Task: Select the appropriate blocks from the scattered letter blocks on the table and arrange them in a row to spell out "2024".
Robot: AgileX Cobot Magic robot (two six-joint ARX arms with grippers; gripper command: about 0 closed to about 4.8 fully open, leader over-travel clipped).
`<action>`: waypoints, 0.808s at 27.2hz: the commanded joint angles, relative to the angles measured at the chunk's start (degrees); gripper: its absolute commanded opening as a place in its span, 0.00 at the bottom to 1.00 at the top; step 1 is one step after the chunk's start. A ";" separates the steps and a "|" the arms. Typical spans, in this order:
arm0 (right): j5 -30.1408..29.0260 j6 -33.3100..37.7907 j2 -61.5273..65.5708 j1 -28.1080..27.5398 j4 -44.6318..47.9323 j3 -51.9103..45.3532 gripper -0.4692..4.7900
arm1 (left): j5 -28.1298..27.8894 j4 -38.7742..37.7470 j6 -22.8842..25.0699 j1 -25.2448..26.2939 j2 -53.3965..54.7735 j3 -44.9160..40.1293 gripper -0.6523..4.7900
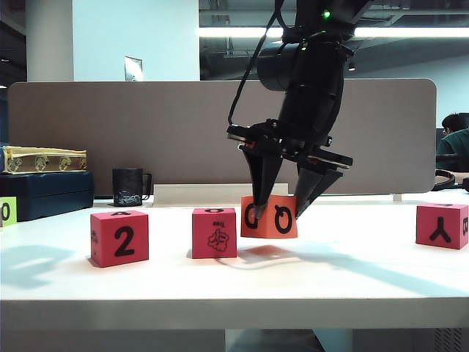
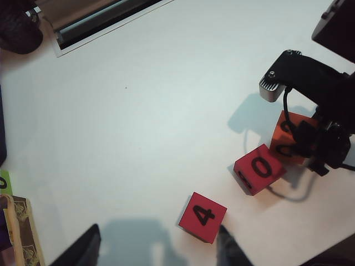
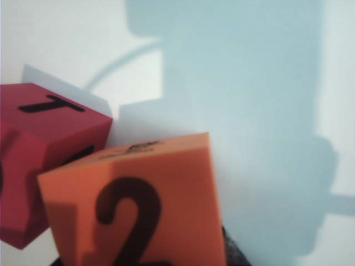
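The right pincer (image 1: 280, 209) straddles the orange foam cube (image 1: 270, 216), jaws closed on it, still holding it as the cube hangs tilted a little above the white counter (image 1: 220, 282) just beside the pink-red tree-marked cube (image 1: 214, 232). The third digit is being placed; next comes setting it down. The left pincer (image 2: 158, 246) hangs half-open, empty, above the pink-red "4" cube (image 2: 203, 216).

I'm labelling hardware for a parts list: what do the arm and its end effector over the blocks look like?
The right arm is matte black with a rounded cylindrical wrist, a green indicator light near the top and a black cable looping beside it. Its end effector has two tapering black fingers under a flat crossbar. From the left wrist view, a silver-grey camera module sits on it.
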 commanded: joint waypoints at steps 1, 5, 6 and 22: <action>-0.68 0.11 -0.39 0.13 -0.90 0.20 0.64 | 0.00 0.57 0.20 -0.09 -0.24 0.15 0.60; -1.64 0.35 -0.39 0.13 -0.96 0.20 0.82 | 0.00 0.59 0.17 -0.09 -0.24 0.15 0.60; -1.64 0.35 -0.39 0.13 -0.96 0.20 0.82 | 0.02 0.57 0.17 -0.09 -0.24 0.15 0.60; 0.44 0.31 -4.63 -1.53 5.46 0.37 0.82 | 0.02 0.39 -0.07 -0.09 -0.24 0.15 0.60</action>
